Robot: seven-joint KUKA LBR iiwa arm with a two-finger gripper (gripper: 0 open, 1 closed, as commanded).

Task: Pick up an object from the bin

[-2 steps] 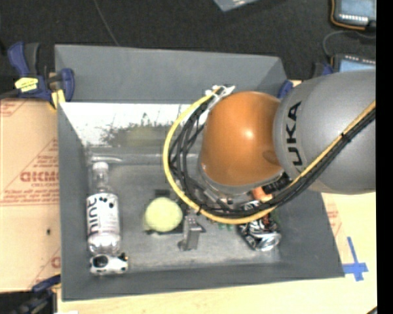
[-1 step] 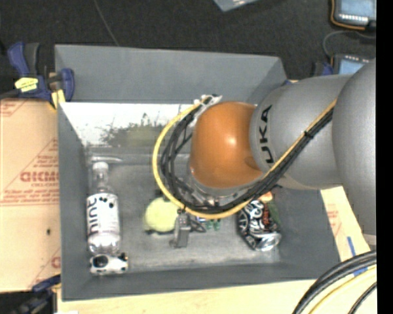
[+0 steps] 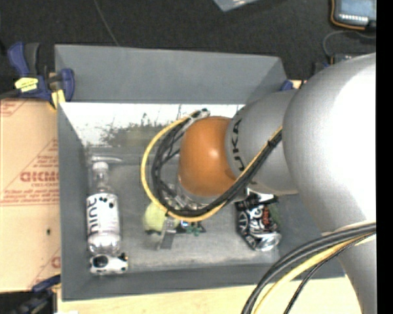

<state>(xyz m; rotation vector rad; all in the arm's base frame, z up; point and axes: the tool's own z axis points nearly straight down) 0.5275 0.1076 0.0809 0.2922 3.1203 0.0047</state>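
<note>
One yellow-green ball (image 3: 154, 218) near the bin's middle, just beside the pincer (image 3: 171, 231), its state unclear.

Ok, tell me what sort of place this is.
Probably a robotics lab's bin-picking test cell: a silver robot arm reaches into a grey metal bin holding loose items, such as a clear plastic water bottle and a crushed black drink can.

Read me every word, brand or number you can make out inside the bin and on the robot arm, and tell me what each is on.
"UKA" on the robot arm, beside the orange cover; any letters before it are hidden.
"hint", as it seems, sideways on the label of the clear plastic bottle at the left.
The can at the right: black, white and red print, too blurred to read.
</note>
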